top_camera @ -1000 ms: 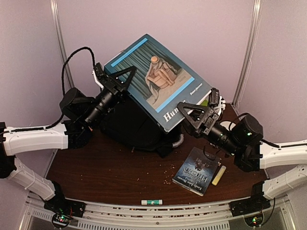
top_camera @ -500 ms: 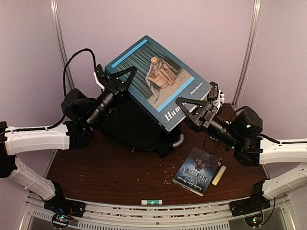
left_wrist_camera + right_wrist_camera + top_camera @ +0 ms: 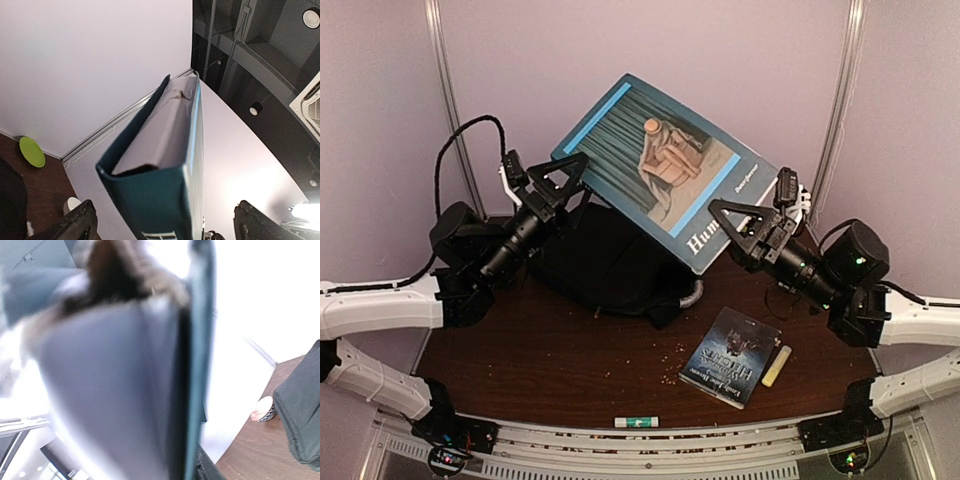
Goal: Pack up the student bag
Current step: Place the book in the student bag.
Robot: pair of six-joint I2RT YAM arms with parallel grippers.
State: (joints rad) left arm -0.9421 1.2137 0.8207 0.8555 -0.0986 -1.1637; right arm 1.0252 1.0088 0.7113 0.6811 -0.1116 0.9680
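The right claw (image 3: 750, 200) is clamped on the lower edge of a large teal book (image 3: 650, 150), which is tilted up beyond its fingers. The left claw (image 3: 546, 162) is spread wide, just beside the book. The student bag (image 3: 610, 265) is seen below, between both claws.

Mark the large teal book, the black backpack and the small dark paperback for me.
large teal book (image 3: 665, 165): top external view, middle of its front cover.
black backpack (image 3: 605, 270): top external view, bare fabric below the raised book.
small dark paperback (image 3: 730, 357): top external view, centre of its cover, lying on the table.
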